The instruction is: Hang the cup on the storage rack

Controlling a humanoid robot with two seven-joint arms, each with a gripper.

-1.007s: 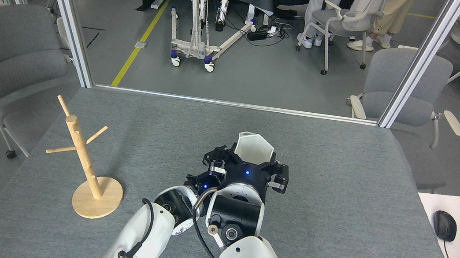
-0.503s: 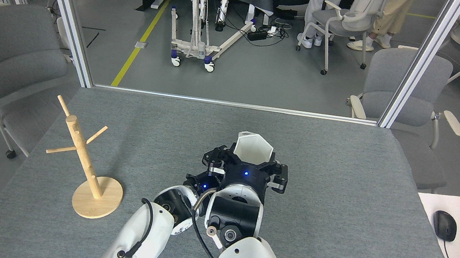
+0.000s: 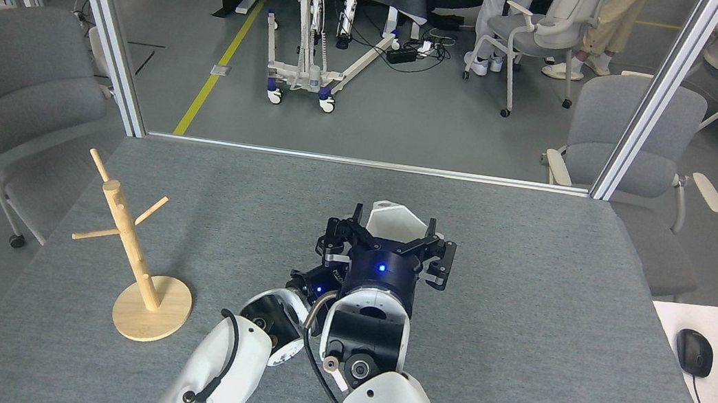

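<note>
Now the right hand, open wide around the white faceted cup at mid-surface, had risen slightly. The left hand, partly hidden, could not be read. Open grey surface separated the cup from the wooden mug tree near the left edge.

Single head view, high, facing forward and down, close over grey table, room beyond
</note>
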